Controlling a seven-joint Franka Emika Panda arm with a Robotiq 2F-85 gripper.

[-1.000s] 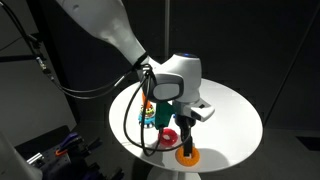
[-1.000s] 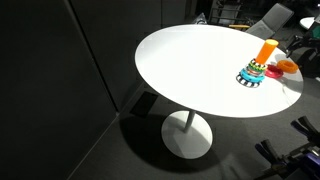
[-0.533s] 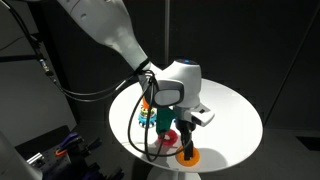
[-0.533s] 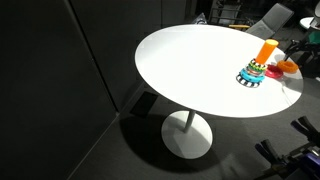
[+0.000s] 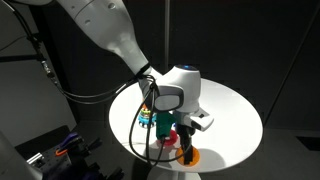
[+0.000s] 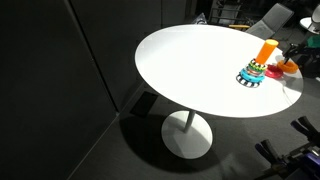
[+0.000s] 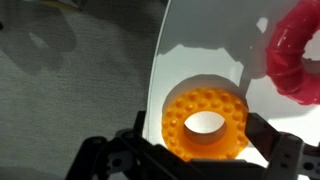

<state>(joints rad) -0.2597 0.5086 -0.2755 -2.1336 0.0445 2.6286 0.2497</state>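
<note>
Black gripper [image 7: 200, 140] released, jaws spread wide, nothing grasped | orange ring [image 7: 176, 130] lies flat between the jaws, at the edge of white table [image 7: 200, 45] | red ring [image 7: 296, 55] just beside | stacking toy [image 6: 252, 73] near

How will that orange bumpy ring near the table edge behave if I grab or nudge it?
The orange ring lies flat, so it probably will not roll. Its knobbly surface should give the open gripper some purchase, and it looks light. It sits close to the edge of the table, so a sideways nudge might slide it off.
</note>
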